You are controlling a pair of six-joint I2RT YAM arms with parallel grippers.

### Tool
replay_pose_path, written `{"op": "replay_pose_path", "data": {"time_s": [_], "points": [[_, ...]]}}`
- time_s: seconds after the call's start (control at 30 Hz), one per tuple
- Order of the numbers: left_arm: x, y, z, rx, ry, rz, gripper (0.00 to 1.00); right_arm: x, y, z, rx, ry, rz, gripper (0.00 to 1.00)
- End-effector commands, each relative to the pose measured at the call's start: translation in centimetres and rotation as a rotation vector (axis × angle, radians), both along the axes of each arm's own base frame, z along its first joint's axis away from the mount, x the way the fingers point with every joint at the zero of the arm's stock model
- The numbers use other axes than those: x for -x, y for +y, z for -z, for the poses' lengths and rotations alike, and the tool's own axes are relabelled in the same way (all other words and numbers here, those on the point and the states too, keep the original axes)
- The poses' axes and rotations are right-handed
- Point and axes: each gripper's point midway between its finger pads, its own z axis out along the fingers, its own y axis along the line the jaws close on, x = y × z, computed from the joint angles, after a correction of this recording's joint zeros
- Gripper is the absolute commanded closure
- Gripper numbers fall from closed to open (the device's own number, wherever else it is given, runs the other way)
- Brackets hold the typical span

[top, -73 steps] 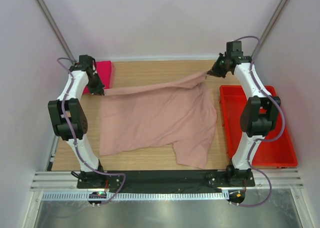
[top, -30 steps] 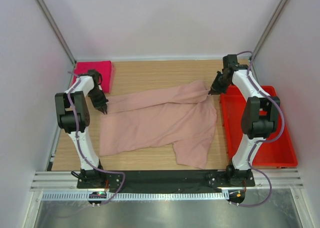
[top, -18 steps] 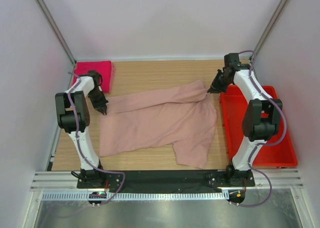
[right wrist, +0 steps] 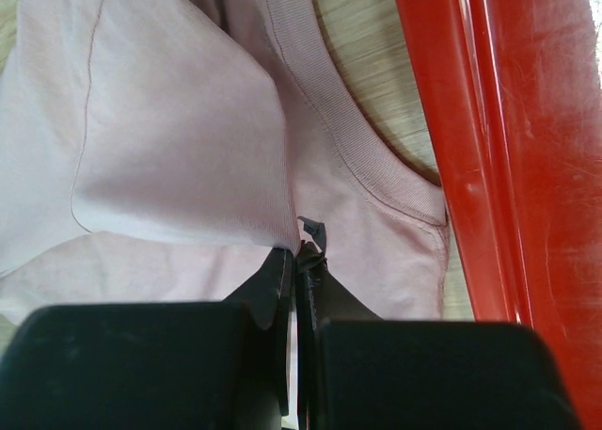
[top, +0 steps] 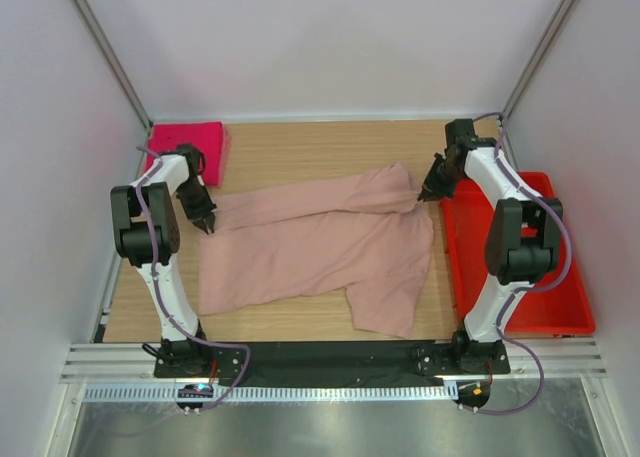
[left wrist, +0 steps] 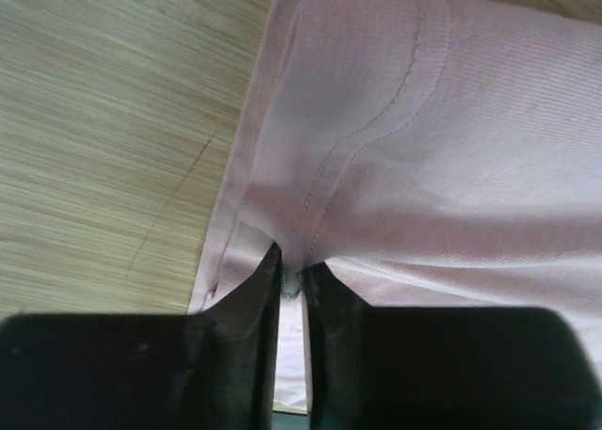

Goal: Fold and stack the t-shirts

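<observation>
Pale pink t-shirt [top: 310, 252], left gripper [top: 207, 223] pinching its edge, right gripper [top: 425, 194] likewise, beside bin [top: 545, 297]

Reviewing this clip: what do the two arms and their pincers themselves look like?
The left arm and right arm match: white tubular links joined by chunky black housings, on black base plates. A thin purple cable loops along each. The left pincer and right pincer are black, each with two flat tapered fingers. No markings are legible.
</observation>
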Motion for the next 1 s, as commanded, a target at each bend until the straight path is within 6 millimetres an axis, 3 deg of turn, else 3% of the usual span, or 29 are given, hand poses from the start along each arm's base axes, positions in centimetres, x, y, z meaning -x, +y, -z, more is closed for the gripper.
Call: {"op": "replay_pose_path", "data": {"time_s": [0.0,0.3,0.4,0.5,0.6,0.7,0.73,0.77,0.83,0.9,0.97], "points": [[0.5,0.6,-1.0,-0.019,-0.006,-0.011,0.84,0.2,-0.7,0.5,0.037,0.001,-0.006,0.99],[-0.7,-0.1,-5.1,0.025,-0.080,0.001,0.69,1.4,-1.3,1.9,0.073,0.056,-0.054,0.90],[-0.8,-0.4,-7.4,0.034,-0.122,-0.005,0.66,1.6,-1.2,1.0,0.071,0.058,-0.086,0.78],[-1.1,-0.8,-9.3,0.055,-0.169,-0.007,0.64,1.3,-1.9,-1.1,0.116,0.008,-0.101,0.67],[-1.8,-1.0,-10.3,0.064,-0.203,-0.007,0.64,-1.0,-1.8,-2.8,0.112,-0.070,-0.094,0.63],[-3.1,-1.4,-10.3,0.094,-0.236,-0.015,0.65,-4.6,-1.0,-3.8,0.068,-0.139,-0.068,0.61],[-3.5,-1.6,-10.0,0.107,-0.239,-0.018,0.66,-6.2,-0.8,-5.0,0.058,-0.184,-0.060,0.60],[-4.0,-1.7,-9.8,0.117,-0.251,-0.018,0.66,-7.2,-0.6,-3.8,0.045,-0.163,-0.051,0.59],[-4.7,-2.4,-8.4,0.153,-0.237,-0.025,0.69,-9.8,-0.4,-4.6,0.028,-0.218,-0.047,0.59],[-5.6,-2.6,-6.7,0.173,-0.232,-0.028,0.71,-11.2,0.0,-2.7,0.012,-0.189,-0.062,0.59],[-5.5,-2.4,-5.3,0.166,-0.204,-0.033,0.72,-12.7,0.2,-3.0,0.007,-0.220,-0.087,0.59]]}}
